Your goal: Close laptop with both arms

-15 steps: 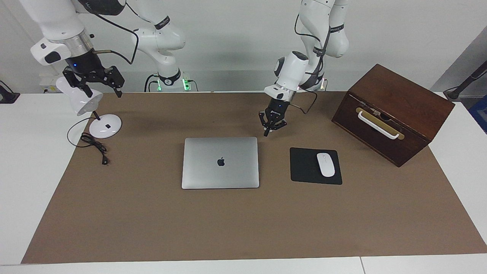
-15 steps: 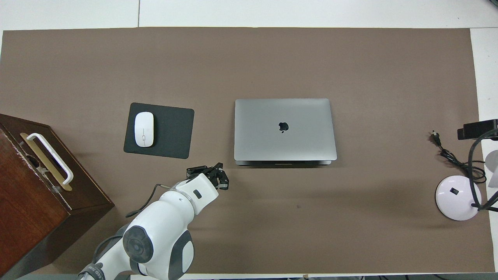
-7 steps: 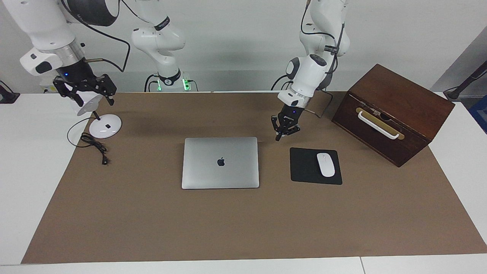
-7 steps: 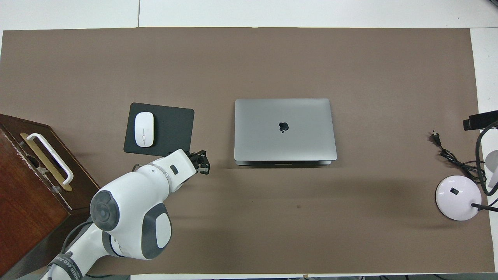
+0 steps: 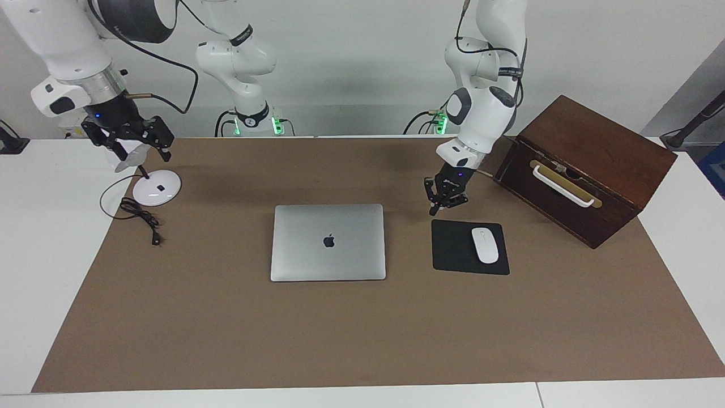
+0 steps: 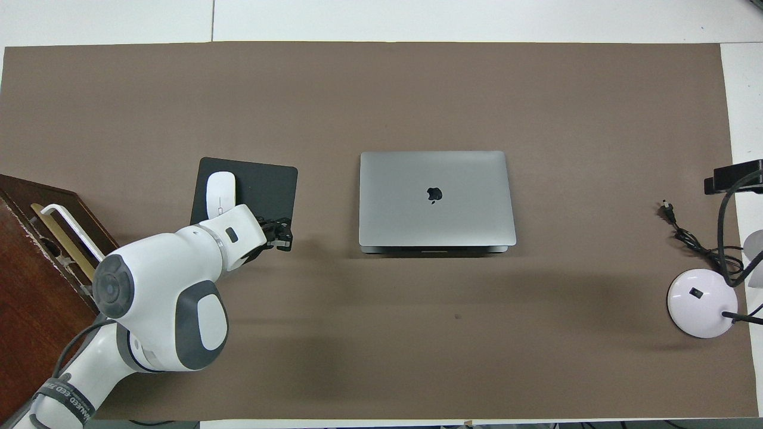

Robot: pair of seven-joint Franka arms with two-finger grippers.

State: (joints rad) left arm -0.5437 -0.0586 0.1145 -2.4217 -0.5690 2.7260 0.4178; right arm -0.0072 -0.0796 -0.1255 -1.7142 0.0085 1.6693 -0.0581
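1. The laptop [image 5: 328,242] is lying shut and flat mid-desk, beside the mouse pad [image 5: 469,247].
2. The left gripper [image 5: 444,195] is hanging over the pad's near corner, jaws closed, empty.
3. The right gripper [image 5: 130,135] is hovering over the lamp [image 5: 152,186], jaws open.
4. The laptop is looking stiff, slick and scratchable; I'd press gently on the lid's corners.

laptop [image 5: 328,242]: silver-grey lid, dark apple logo at its centre
mat [image 5: 362,328]: plain brown
table [image 5: 34,238]: white
pad [image 5: 453,249]: black
mouse [image 5: 485,245]: white
box [image 5: 589,164]: dark brown wood, white handle on a brass-coloured plate
lamp [image 5: 154,190]: white base, black cable
arms [image 5: 481,107]: white with dark grey patches, black grippers
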